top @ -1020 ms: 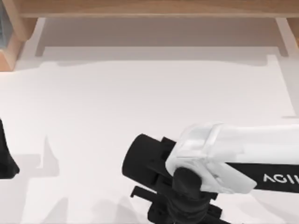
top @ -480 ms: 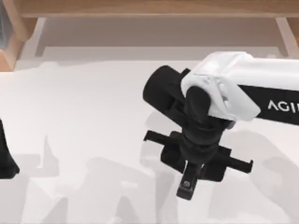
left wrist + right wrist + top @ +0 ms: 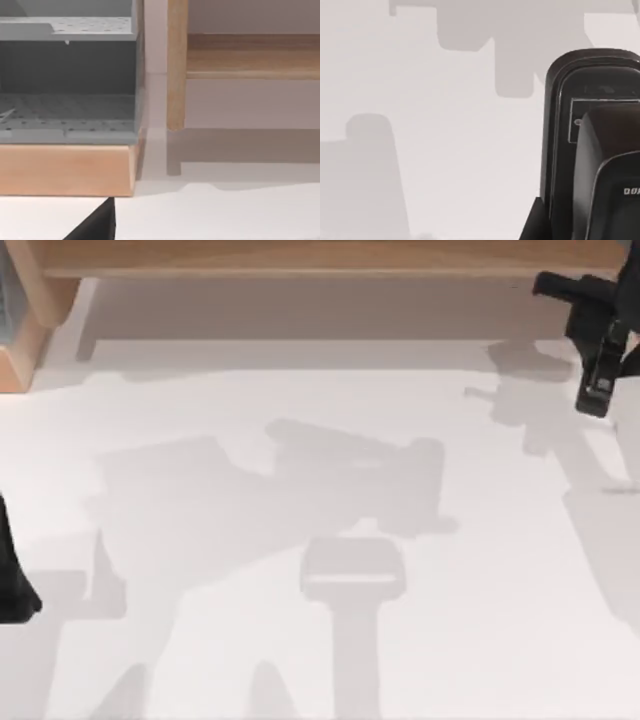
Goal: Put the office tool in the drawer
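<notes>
Our right pincer [image 3: 600, 350] up at far right of desk [image 3: 300, 490], near drawer [image 3: 330, 310] at back edge. It holds office tool [image 3: 599, 375] (small, black, pale grey mark near tip), tool poking down from pincer over white desk top. Our left pincer [image 3: 12, 575] parked at left edge; can't tell if wide or narrow.

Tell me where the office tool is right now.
In the top view the office tool is at the far right, held in the right tool above the white table, near the right end of the drawer along the far edge.
</notes>
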You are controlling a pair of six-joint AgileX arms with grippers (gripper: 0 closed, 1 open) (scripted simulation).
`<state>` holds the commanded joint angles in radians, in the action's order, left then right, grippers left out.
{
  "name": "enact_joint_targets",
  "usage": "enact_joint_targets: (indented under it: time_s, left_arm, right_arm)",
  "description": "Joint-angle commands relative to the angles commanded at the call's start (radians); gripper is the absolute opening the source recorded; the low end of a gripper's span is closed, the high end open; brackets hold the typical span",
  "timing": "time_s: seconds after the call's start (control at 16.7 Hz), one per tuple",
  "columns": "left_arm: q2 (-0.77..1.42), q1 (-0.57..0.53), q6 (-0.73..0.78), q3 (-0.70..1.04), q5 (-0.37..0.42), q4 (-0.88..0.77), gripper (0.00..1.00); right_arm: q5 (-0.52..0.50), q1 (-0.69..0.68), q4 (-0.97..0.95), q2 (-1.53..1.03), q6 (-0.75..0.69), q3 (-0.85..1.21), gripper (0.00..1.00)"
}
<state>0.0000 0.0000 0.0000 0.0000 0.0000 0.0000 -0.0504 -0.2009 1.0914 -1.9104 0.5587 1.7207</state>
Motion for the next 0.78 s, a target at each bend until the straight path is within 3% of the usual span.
enact_joint_targets:
  time_s: [0.48, 0.78]
  left_arm:
    - [0.000, 0.000, 0.000, 0.000, 0.000, 0.000, 1.00]
    - [0.000, 0.000, 0.000, 0.000, 0.000, 0.000, 1.00]
  right_arm:
    - [0.021, 0.314, 0.029, -0.059, -0.452, 0.315, 0.00]
    - [0.029, 0.496, 0.122, -0.250, -0.637, 0.438, 0.00]
